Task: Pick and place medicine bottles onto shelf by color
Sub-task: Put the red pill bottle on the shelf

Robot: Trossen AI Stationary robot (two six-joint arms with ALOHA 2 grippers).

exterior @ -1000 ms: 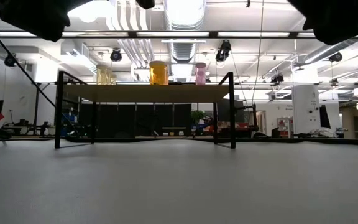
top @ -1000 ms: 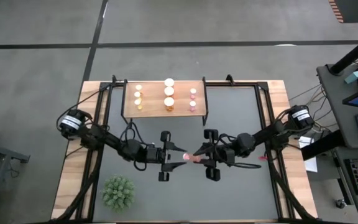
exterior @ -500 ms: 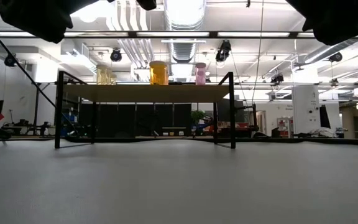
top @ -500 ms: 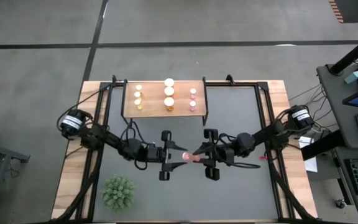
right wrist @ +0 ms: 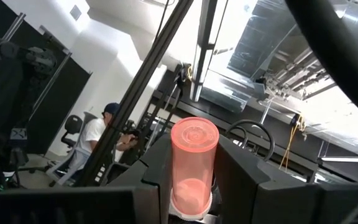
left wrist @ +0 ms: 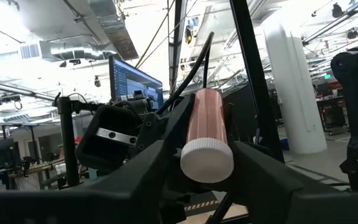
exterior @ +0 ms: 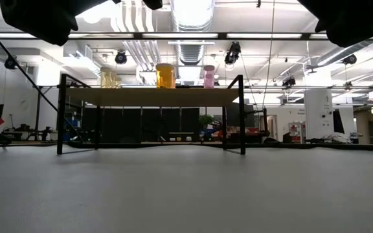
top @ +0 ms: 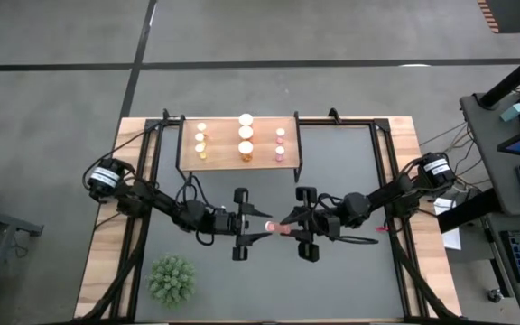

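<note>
A pink medicine bottle (top: 275,227) with a white cap hangs above the table's middle, between my two grippers. My left gripper (top: 262,226) comes from the table's left and is still part open around the cap end. My right gripper (top: 289,227) comes from the right and is shut on the pink body. The shelf (top: 188,162) stands on black legs at the table's far side. It carries several white-capped bottles (top: 246,135) in three columns, the pink ones (top: 280,144) on the right. My left gripper has the bottle's white cap (left wrist: 207,163) between its two fingers (left wrist: 253,163), one on each side. The fingers slant upward from the table's left. The bottle is clear of the table, its cap toward this gripper. My right gripper pinches the pink body (right wrist: 193,180) between its two fingers (right wrist: 235,180), slanting upward from the table's right. The bottle's white cap end stands out beyond the fingertips. The bottle is lifted clear of the table.
A green spiky plant (top: 171,277) stands near the table's front left. In the low view the shelf (exterior: 151,97) shows at the far side, with grey tabletop in front of it. A seated person (right wrist: 98,140) shows in the room beyond.
</note>
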